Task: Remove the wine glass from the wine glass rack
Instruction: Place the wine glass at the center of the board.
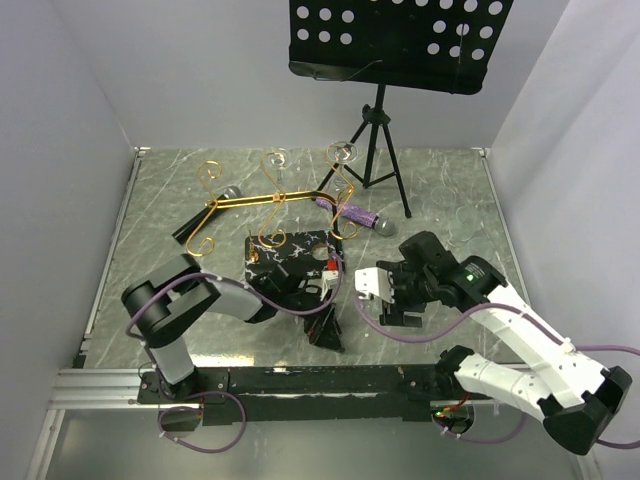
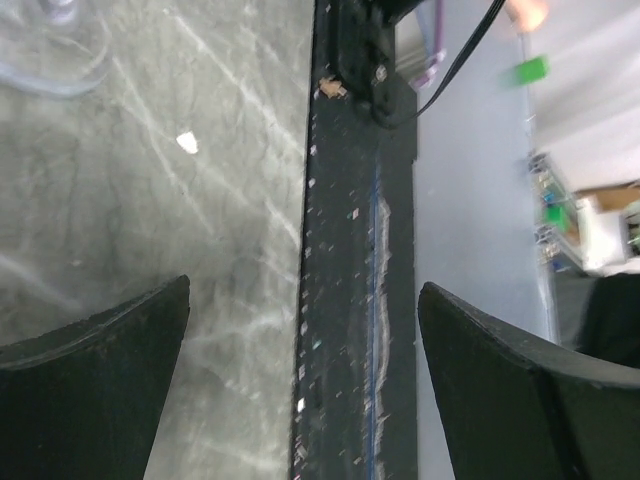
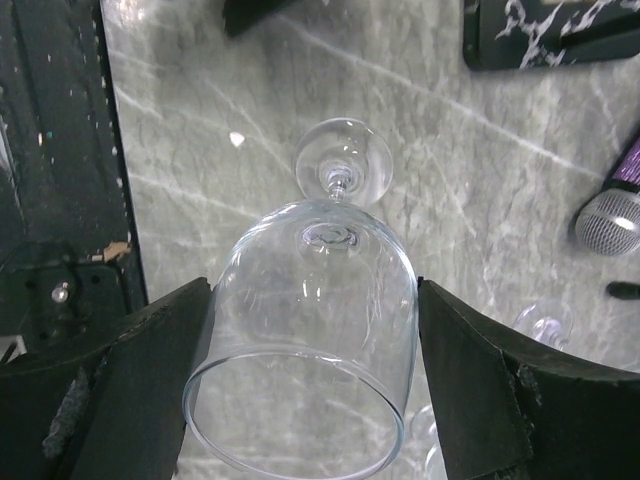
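- Wine glass [image 3: 300, 380] sits between the two black fingers [image 3: 130, 390] of the right gripper [image 3: 315, 290]. The sides of its bowl touch both of them, so the jaws are closed on the bowl.
- In the right wrist view the rim of the glass points to the camera, and the stem and round foot point away, over the grey marble table [image 3: 200, 150].
- The glass is off the wine glass rack [image 1: 270, 205]. In the top view the right gripper is just beside the right edge of the rack's black veined base [image 1: 290, 255], not touching it.
- Two other clear glasses [image 1: 343, 152] are at the curled gold arms on the far side of the rack.
- The left gripper [image 2: 305, 300] is wide open and holds nothing. Below its fingers are the table and the black rail [image 2: 340, 250] at the near edge.
- A purple microphone [image 1: 360, 215] lies on the table to the right of the rack, and a black music stand [image 1: 400, 40] is behind it.
- One more clear glass [image 3: 545, 322] shows low on the right in the right wrist view. I cannot tell how it lies.
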Robot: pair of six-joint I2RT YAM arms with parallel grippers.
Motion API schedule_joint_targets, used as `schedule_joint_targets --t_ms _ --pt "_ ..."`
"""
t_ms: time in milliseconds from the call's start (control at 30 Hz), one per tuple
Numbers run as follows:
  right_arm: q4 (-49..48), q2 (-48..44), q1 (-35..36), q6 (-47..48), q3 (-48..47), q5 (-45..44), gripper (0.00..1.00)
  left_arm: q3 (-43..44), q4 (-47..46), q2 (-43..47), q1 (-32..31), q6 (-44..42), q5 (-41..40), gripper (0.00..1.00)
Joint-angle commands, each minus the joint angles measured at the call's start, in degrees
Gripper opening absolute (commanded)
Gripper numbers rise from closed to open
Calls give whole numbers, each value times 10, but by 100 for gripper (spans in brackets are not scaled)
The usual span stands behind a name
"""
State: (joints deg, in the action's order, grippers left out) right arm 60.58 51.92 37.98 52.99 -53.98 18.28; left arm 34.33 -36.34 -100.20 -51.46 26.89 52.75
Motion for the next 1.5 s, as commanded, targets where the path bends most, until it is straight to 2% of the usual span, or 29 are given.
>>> schedule_joint_targets --t_ms 0,233,400,500,767,1067,1467 --pt "25 27 -6 1 -58 -36 49 13 122 61 0 -146 6 100" --pt "54 63 -26 8 -100 -47 48 11 253 110 0 -291 -14 100" --pt "43 89 -73 4 -109 -40 47 -3 315 147 5 -380 -48 99" --pt "33 104 -102 1 -114 -40 47 -13 301 169 11 -375 -58 100" --pt "17 138 -209 22 -135 -28 46 18 340 164 13 -386 -70 99" --pt "-7 204 -327 -23 -185 13 45 29 322 161 54 -321 -114 99" --pt "9 243 -419 7 -219 18 45 32 309 150 88 -291 -123 99"
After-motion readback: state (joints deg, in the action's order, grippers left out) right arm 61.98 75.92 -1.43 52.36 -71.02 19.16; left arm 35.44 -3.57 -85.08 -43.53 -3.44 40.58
